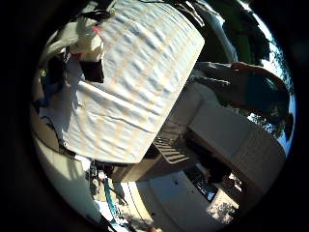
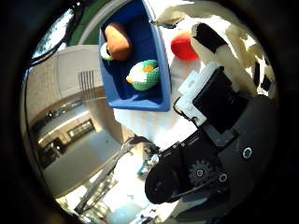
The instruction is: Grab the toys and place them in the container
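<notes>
A blue container point(image 2: 161, 70) stands on the white striped cloth point(image 1: 145, 77), which covers the table. Inside it lie an orange-brown toy point(image 2: 117, 41) and a green and white toy point(image 2: 145, 74). My hand point(image 2: 210, 98) hangs low over the table, just beside the container. A red toy point(image 2: 182, 46) sits between its white and black fingers point(image 2: 205, 37), which close round it. In the little finger side view only slivers of red point(image 1: 97, 30) show behind a finger point(image 1: 89, 46), and much of the toy is hidden.
The cloth-covered table ends at an edge point(image 1: 111, 157) over a paved floor point(image 1: 174, 193). A low pale wall point(image 1: 231, 130) runs beside it. A teal stand point(image 1: 108, 193) is on the ground below the table.
</notes>
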You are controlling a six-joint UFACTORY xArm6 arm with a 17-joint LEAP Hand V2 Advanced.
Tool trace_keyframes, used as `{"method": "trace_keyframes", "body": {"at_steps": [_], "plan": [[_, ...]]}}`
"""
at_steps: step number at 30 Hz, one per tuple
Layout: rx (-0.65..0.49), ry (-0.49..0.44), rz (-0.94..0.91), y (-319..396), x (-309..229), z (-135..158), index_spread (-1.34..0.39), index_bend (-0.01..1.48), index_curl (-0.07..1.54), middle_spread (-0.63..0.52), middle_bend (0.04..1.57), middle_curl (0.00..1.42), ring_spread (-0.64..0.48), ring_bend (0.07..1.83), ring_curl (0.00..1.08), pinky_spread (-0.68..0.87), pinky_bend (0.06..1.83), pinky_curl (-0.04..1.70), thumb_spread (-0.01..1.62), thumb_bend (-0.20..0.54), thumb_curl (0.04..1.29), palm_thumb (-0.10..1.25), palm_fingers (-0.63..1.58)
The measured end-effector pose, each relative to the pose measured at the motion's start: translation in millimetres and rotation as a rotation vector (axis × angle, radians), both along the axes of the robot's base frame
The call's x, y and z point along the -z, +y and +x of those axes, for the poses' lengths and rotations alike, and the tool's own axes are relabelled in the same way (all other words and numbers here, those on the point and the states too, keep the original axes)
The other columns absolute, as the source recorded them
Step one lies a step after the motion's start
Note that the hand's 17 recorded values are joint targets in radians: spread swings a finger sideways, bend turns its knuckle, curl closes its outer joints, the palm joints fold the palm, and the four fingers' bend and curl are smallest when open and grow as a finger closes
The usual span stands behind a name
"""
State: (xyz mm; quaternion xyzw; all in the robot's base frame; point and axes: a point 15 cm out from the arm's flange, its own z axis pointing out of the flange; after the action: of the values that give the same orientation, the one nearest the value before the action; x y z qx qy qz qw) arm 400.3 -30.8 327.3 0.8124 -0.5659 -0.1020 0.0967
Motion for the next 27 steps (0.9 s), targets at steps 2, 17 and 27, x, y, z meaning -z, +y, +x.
{"method": "trace_keyframes", "body": {"at_steps": [2,17,27], "plan": [[-0.005,-0.037,0.002,9.0,-17.5,-5.9,-0.88,0.59,-0.02,-0.26,1.07,1.03,-0.11,1.32,0.84,0.18,1.49,0.71,1.23,-0.010,0.55,1.00,0.95],[0.022,0.113,-0.091,0.7,82.2,29.7,-0.32,0.64,0.09,-0.05,0.40,0.71,0.17,0.64,0.50,0.38,0.89,0.48,1.11,-0.043,0.43,0.72,-0.15],[0.022,0.113,-0.165,-2.6,116.2,86.2,-0.20,0.26,0.12,0.10,0.18,0.51,0.27,0.47,0.38,0.46,0.74,0.37,1.04,-0.041,0.35,0.61,-0.04]]}}
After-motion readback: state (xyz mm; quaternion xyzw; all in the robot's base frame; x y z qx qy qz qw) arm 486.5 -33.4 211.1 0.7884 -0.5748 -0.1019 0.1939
